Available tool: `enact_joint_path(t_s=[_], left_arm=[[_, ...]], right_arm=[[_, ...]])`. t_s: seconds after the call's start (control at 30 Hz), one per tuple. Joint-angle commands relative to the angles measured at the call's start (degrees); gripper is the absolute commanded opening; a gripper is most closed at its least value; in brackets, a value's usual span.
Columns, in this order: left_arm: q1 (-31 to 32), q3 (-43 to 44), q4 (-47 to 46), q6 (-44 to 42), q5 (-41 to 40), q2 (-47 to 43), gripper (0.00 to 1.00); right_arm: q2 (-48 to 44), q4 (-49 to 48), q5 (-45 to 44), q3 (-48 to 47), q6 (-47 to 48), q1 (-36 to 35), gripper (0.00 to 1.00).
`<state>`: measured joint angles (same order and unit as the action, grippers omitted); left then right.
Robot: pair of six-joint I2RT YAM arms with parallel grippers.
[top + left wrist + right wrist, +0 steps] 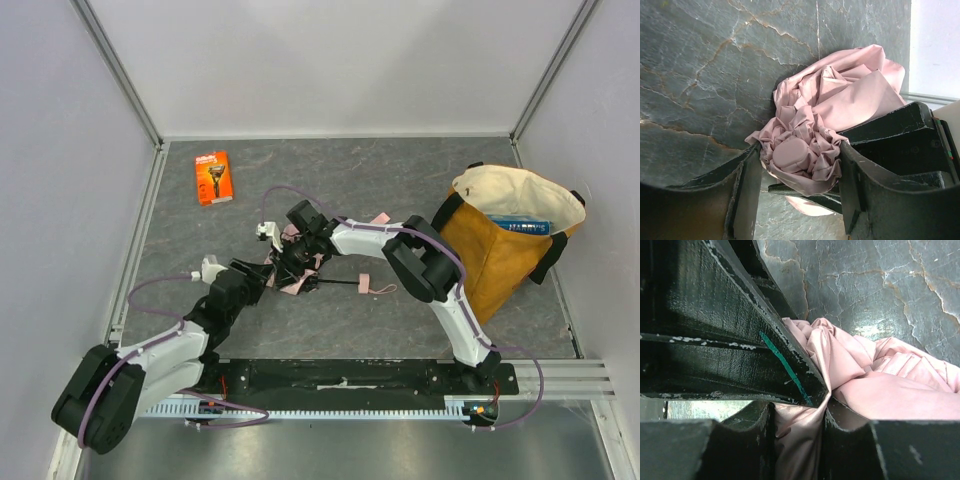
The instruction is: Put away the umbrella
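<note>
Our left jaws are opening and our right jaws clamp loose fabric of the umbrella (840,95); if we pull hard, cloth may tear or slip free.

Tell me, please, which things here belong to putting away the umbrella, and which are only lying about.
Belong to the job: pink umbrella; left end effector and right end effector, only the right closed on its fabric; mustard tote bag, probably the destination.
Lying about: orange razor pack; blue box inside the tote.
</note>
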<state>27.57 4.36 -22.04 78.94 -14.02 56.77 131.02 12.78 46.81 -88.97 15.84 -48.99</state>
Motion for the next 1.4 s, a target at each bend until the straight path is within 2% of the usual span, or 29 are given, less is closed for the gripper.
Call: enact_joint_path(t_s=[0.0, 0.07, 0.13, 0.33, 0.5, 0.6, 0.8, 0.9, 1.03, 1.17, 1.37], left_arm=[[-0.15, 2.15, 10.34, -5.02, -0.66, -3.23, 0.68], [-0.24, 1.97, 11.31, -5.64, 0.39, -5.61, 0.89], [-0.24, 2.06, 11.85, -5.03, 1.88, -6.06, 0.91], [-0.33, 1.88, 7.82, 3.58, 3.21, 0.25, 0.93], [-0.06, 6.8, 5.08, 3.68, 8.39, 9.57, 0.94], [0.73, 5.49, 6.13, 6.13, 8.84, 10.2, 0.92], [0.99, 6.36, 23.15, 8.51, 5.5, 2.65, 0.92], [0.99, 6.98, 28.63, 9.39, 5.93, 0.63, 0.92], [1.08, 5.57, 25.93, 10.89, 7.78, 0.18, 0.94], [1.78, 7.76, 23.28, 11.06, 9.71, 5.7, 0.95], [4.5, 9.44, 20.83, 12.47, 6.12, 12.3, 0.89]], right_arm=[[8.56, 15.62, -3.66, 10.21, 2.45, -1.99, 0.0], [7.06, 14.39, -3.3, 11.18, 1.57, -0.93, 0.0], [5.92, 13.25, -2.08, 11.89, 0.96, 0.03, 0.0], [4.24, 10.17, -1.37, 13.12, -0.45, 0.74, 0.0], [3.45, 8.32, -1.98, 13.47, -1.77, 0.83, 0.0], [2.75, 6.74, -3.91, 13.38, -3.17, 1.0, 0.0], [2.31, 4.81, -8.39, 13.64, -4.76, 1.71, 0.0], [2.22, 3.84, -9.45, 13.91, -5.38, 2.06, 0.0], [1.87, 3.14, -9.19, 14.09, -5.99, 2.15, 0.0], [1.17, 2.52, -8.66, 14.35, -6.52, 2.15, 0.0], [0.82, 2.52, -7.87, 14.44, -6.7, 2.15, 0.0]])
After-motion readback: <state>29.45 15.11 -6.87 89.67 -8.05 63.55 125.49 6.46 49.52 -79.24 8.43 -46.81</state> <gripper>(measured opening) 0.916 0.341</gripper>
